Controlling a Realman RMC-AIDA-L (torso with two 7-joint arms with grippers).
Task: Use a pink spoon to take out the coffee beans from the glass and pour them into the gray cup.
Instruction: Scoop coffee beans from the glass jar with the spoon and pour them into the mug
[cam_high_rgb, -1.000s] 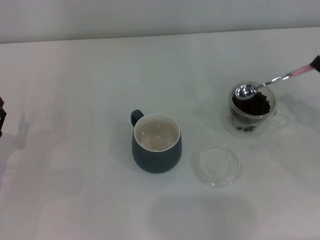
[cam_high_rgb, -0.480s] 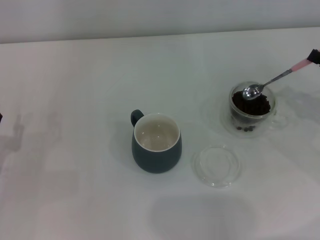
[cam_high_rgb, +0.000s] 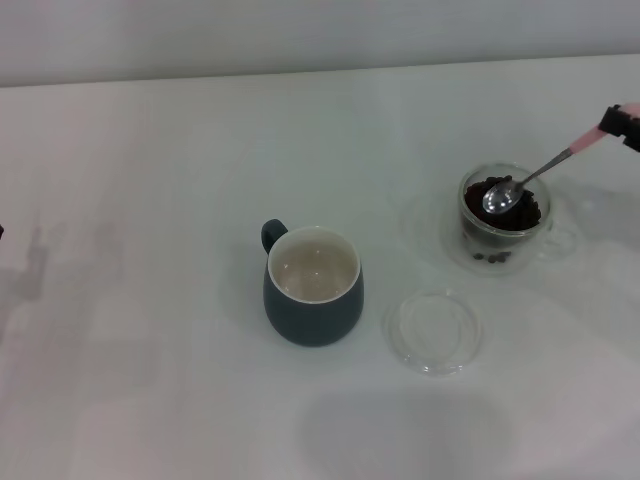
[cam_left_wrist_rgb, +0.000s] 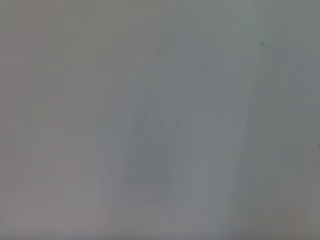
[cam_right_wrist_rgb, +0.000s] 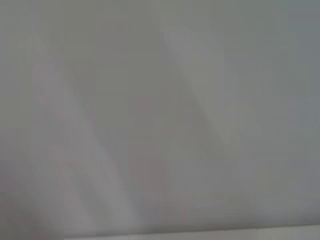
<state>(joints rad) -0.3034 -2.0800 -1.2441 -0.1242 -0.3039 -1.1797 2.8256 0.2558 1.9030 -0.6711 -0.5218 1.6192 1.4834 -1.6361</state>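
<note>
The pink spoon (cam_high_rgb: 545, 167) slants down from the right edge of the head view, its metal bowl dipped into the coffee beans (cam_high_rgb: 518, 213) inside the glass (cam_high_rgb: 505, 222) at the right of the table. Only the tip of my right gripper (cam_high_rgb: 626, 121) shows at that edge, shut on the pale pink handle end. The gray cup (cam_high_rgb: 312, 288) stands near the table's middle, upright, handle toward the far left, and its cream inside looks bare. Both wrist views show only blank pale surface. My left gripper is out of view past the left edge.
A flat clear glass dish (cam_high_rgb: 433, 331) lies on the white table (cam_high_rgb: 150, 380) between the gray cup and the glass, nearer the front. A few beans sit low inside the glass wall. The table's back edge meets a pale wall.
The spoon's bowl has gone from the glass rim down into the beans, and the handle now tilts more steeply. The left gripper's dark tip has slid out past the left edge.
</note>
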